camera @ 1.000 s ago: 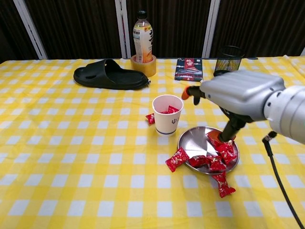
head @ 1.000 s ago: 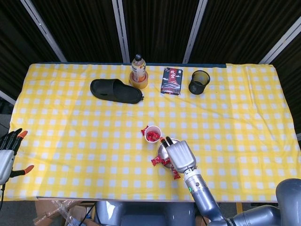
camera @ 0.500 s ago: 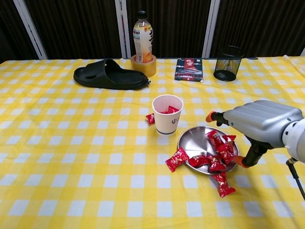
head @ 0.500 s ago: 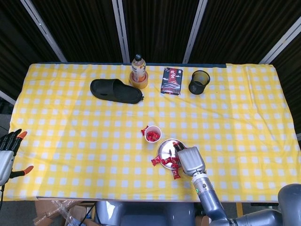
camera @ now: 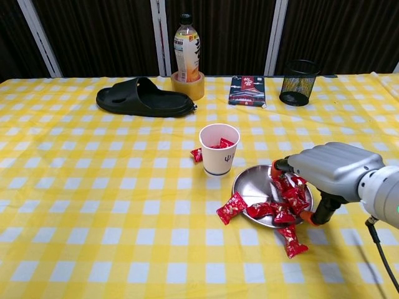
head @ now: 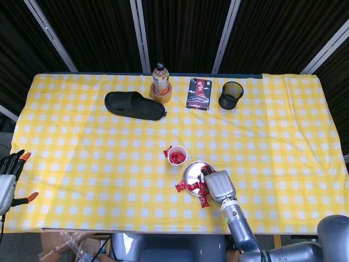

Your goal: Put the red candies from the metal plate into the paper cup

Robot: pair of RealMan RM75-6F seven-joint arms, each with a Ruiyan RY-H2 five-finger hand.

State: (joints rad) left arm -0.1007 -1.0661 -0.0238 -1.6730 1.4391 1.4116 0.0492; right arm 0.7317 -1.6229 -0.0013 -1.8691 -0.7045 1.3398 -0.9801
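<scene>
Right hand (camera: 333, 171) sits over the candies (camera: 283, 199) at the plate's (camera: 252, 184) 3 o'clock, grip unclear; light, crinkly, slippery wrappers, so pinch one mid-body.

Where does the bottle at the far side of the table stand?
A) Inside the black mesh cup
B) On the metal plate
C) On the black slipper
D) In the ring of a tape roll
D: the bottle stands upright in the tape roll, beside the black slipper.
</scene>
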